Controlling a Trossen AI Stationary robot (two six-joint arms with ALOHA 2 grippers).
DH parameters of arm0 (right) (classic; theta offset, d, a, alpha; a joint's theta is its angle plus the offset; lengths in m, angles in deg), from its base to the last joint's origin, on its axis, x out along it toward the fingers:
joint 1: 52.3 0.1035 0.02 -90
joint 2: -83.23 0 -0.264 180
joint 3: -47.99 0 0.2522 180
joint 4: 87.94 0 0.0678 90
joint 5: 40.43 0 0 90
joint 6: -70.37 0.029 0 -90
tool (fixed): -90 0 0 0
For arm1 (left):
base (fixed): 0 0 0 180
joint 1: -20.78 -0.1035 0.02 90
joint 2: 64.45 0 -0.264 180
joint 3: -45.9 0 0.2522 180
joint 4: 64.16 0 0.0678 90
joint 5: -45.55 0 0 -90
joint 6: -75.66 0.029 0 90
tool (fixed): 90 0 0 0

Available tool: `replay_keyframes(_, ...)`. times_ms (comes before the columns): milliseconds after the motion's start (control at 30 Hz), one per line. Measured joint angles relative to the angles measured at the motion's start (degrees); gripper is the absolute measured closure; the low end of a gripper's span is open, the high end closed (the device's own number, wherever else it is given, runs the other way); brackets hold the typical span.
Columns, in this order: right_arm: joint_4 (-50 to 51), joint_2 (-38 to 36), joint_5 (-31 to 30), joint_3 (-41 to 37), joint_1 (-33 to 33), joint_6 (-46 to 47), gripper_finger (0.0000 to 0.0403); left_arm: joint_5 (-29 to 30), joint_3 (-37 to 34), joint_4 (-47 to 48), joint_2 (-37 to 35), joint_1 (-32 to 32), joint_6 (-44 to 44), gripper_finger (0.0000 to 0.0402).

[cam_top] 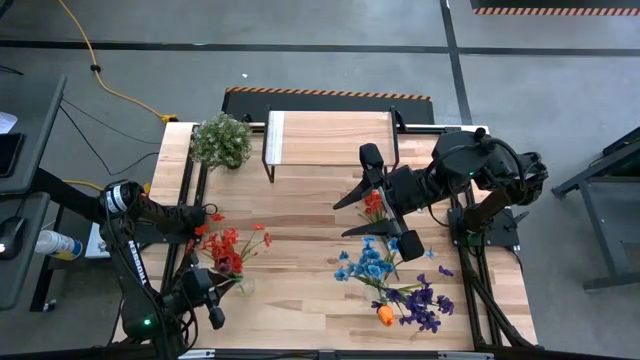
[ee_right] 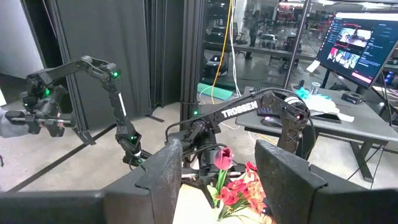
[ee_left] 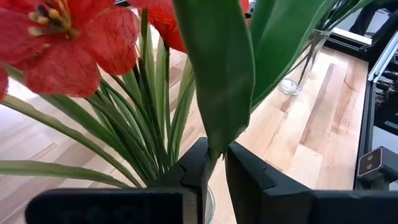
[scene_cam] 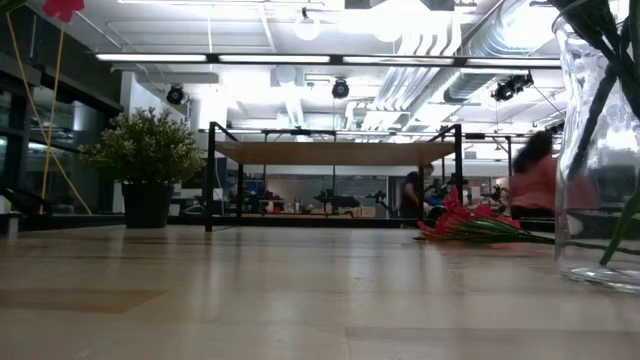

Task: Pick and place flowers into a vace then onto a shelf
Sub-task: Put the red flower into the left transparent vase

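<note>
The left gripper (ee_left: 214,177) is closed on a green stem, or perhaps a leaf, of the red flowers (cam_top: 225,250). These stand in a clear glass vase (scene_cam: 600,150) near the table's front left area, well apart from the shelf (cam_top: 328,138). In the left wrist view the dark fingers (ee_left: 245,177) pinch the green blade between them, with red blooms above.

The right gripper (ee_right: 214,171) hangs well above the table, its fingers (ee_right: 283,171) spread apart and holding nothing; in the overhead view the right arm reaches in just in front of the shelf.

The shelf stands at the table's back edge, with a bushy potted plant (cam_top: 221,141) just beside its left end. Nothing rests on the plank top.

In front of the shelf, toward the right, a small red bunch lies flat on the table (cam_top: 300,290); blue flowers (cam_top: 366,265), purple flowers (cam_top: 425,303) and an orange tulip (cam_top: 385,316) stand in a clear glass vase nearer the front edge.
</note>
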Motion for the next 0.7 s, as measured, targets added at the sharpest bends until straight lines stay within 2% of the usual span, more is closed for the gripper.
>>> replay_keyframes(167, 0.0, 0.0, 0.0, 0.0, 0.0, 0.0, 0.0210, 0.0, 0.0, -0.6, 0.0, 0.0, 0.0, 0.0302)
replay_keyframes(467, 0.0, 0.0, 0.0, 0.0, 0.0, 0.0, 0.0210, 0.5, 0.0, -2.1, -0.1, 0.0, -0.1, 0.0208)
replay_keyframes(600, 0.0, 0.0, 0.0, 0.0, 0.0, 0.0, 0.0209, -0.2, 2.3, -2.0, -0.1, 0.0, 0.6, 0.0180)
replay_keyframes(700, 0.0, 0.0, 0.0, 0.0, 0.0, 0.0, 0.0210, -0.9, 5.2, -2.0, -0.1, 0.0, 4.7, 0.0166)
